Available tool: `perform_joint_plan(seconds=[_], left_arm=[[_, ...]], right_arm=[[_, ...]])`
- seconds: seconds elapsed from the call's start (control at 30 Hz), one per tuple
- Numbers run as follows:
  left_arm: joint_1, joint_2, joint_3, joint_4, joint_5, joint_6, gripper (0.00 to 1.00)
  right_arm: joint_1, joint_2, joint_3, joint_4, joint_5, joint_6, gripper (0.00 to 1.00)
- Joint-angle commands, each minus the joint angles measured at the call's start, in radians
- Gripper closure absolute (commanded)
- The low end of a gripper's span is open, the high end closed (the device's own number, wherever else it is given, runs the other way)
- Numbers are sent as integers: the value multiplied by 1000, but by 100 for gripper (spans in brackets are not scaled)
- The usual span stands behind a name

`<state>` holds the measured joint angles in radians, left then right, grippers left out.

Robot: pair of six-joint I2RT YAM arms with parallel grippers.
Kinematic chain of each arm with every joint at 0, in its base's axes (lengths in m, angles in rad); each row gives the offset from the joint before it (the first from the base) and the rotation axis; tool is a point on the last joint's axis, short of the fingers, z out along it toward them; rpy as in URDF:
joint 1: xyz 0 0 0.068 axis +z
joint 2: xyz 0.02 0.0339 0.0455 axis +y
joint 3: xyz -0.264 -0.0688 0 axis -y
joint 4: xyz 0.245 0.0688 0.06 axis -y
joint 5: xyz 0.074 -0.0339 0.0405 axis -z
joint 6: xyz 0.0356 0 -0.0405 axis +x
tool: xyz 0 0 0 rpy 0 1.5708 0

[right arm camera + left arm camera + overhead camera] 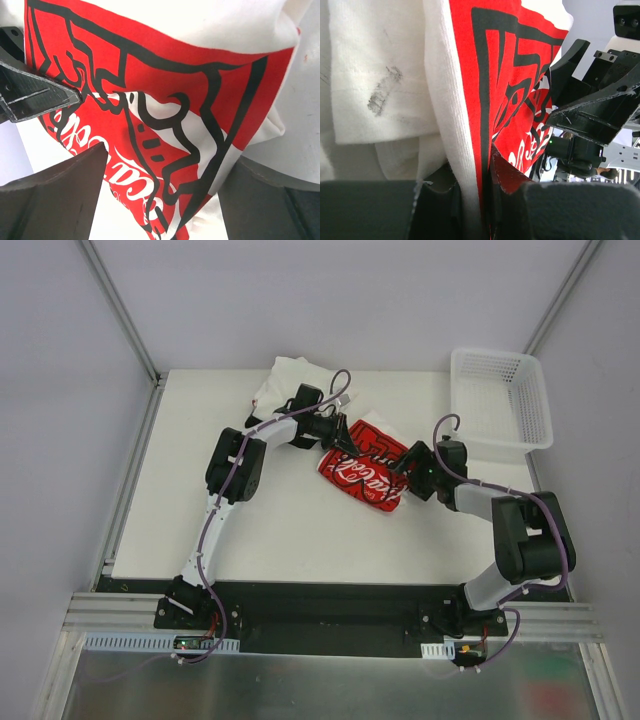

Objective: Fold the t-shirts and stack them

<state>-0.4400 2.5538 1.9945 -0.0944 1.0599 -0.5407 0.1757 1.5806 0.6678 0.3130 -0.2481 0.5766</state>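
A red t-shirt point(368, 470) with white lettering and black lines lies bunched at mid-table. My left gripper point(346, 447) is shut on its left edge; in the left wrist view the jaws point(487, 167) pinch a fold of red and white cloth point(470, 100). My right gripper point(404, 478) stands open at the shirt's right edge. In the right wrist view its two dark fingers point(55, 195) straddle the red cloth point(165, 120) without closing on it. White t-shirts point(290, 378) lie in a heap at the back, behind the left arm.
A white plastic mesh basket point(503, 400) stands at the back right corner. The table point(300, 530) has bare white surface in front and to the left. The two grippers are close together over the red shirt.
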Motion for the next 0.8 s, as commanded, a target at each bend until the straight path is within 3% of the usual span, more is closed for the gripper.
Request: perform_joint_plan(seconds=[0.0,0.07,0.17,0.2,0.37,0.43,0.47,0.53,0.77], left_arm=[[-25,-1,10,12,11,2,100],[-25,-4,6,12,9,8,100],[-25,-6,4,13,8,13,100],[-25,-6,6,12,8,15,100],[-25,3,10,13,8,15,100],[-25,6,13,12,9,13,100],[-23,8,16,12,6,13,100],[-25,11,18,13,8,12,100],[-31,0,7,12,-20,8,100]], right_arm=[[22,9,-8,-26,-2,29,17],[24,-7,-17,-22,9,29,19],[24,-21,-27,-14,18,28,36],[24,-22,-24,-14,20,25,47],[24,-8,-14,-14,12,14,62],[24,-1,-10,-14,7,16,73],[24,1,-8,-14,7,14,86],[24,13,-2,-14,3,11,99],[27,29,33,-17,-23,11,99]])
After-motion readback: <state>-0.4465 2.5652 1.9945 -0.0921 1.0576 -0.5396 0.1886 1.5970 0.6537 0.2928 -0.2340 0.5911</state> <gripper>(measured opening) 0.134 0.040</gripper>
